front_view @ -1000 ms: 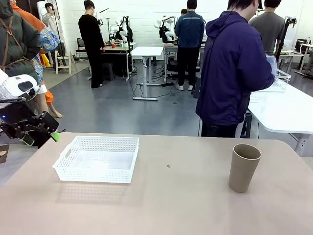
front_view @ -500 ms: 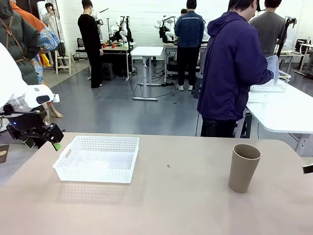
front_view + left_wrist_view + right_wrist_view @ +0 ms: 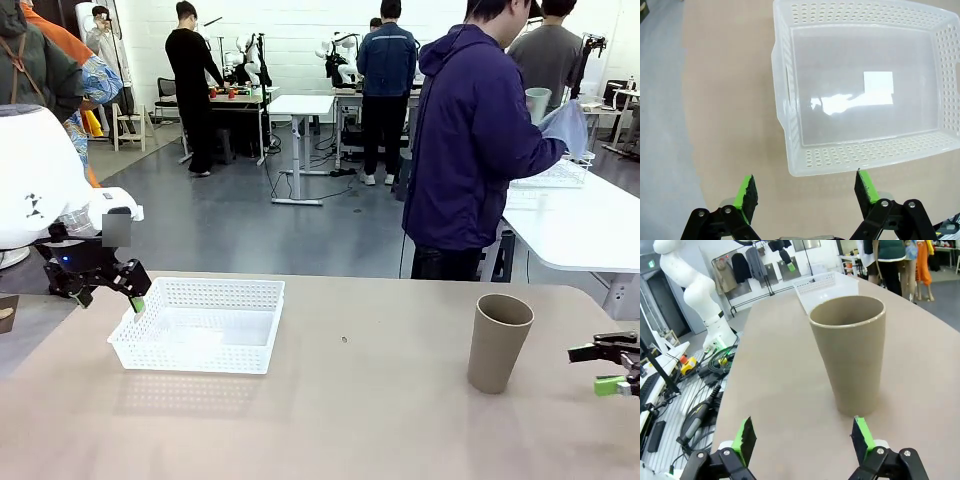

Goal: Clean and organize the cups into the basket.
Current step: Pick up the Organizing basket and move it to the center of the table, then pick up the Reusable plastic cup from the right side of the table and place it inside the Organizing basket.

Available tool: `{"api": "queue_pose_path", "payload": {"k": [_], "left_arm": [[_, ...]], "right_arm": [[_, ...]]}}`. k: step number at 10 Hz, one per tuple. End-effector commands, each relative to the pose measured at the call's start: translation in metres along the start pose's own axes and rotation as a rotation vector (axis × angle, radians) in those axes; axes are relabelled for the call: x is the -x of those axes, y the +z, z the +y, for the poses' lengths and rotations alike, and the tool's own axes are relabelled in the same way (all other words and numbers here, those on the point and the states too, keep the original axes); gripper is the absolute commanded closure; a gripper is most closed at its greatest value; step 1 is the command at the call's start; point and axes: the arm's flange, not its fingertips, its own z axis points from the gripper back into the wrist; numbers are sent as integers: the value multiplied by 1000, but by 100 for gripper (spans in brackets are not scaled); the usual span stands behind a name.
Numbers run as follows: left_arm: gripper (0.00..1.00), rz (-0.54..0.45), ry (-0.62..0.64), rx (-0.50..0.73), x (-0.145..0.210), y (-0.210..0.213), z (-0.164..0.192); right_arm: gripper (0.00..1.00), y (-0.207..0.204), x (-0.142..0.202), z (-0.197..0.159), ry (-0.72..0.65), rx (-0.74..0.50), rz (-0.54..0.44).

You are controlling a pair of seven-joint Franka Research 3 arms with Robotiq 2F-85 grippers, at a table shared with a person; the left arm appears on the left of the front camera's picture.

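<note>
- The left claw [image 3: 108,298] hangs with its jaws spread wide, gripping nothing, just above the left end of the white basket [image 3: 190,360].
- The basket sits on the left part of the desk [image 3: 350,420].
- A tan cup [image 3: 498,345] stands upright, mouth up, on the desk's right part, well apart from the basket.
- The right claw [image 3: 603,368] is low over the desk, near the cup's right side. Its jaws are apart and not touching the cup.
- A person in a purple jacket [image 3: 470,140] stands beyond the far edge, holding a pale cup [image 3: 538,102] and a cloth [image 3: 568,125].
</note>
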Motion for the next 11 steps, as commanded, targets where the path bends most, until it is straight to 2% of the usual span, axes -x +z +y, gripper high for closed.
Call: {"api": "queue_pose_path", "payload": {"k": [1,3,4,9,10,11], "left_arm": [[0,-10,20,-15,-2,-4,-3],[0,-30,55,-2,-1,1,-2],[0,2,1,1,-1,-3,-1],[0,2,1,1,-1,-3,-1],[0,-1,9,4,-1,-2,-2],[0,-7,-28,35,-5,-9,2]], "right_arm": [[0,-9,3,-24,14,8,5],[0,-14,1,-27,3,11,-43],[0,-9,2,-19,-6,-9,3],[0,-10,3,-23,-10,-4,-6],[0,-24,5,-26,83,75,52],[0,-33,4,-27,168,132,70]]}}
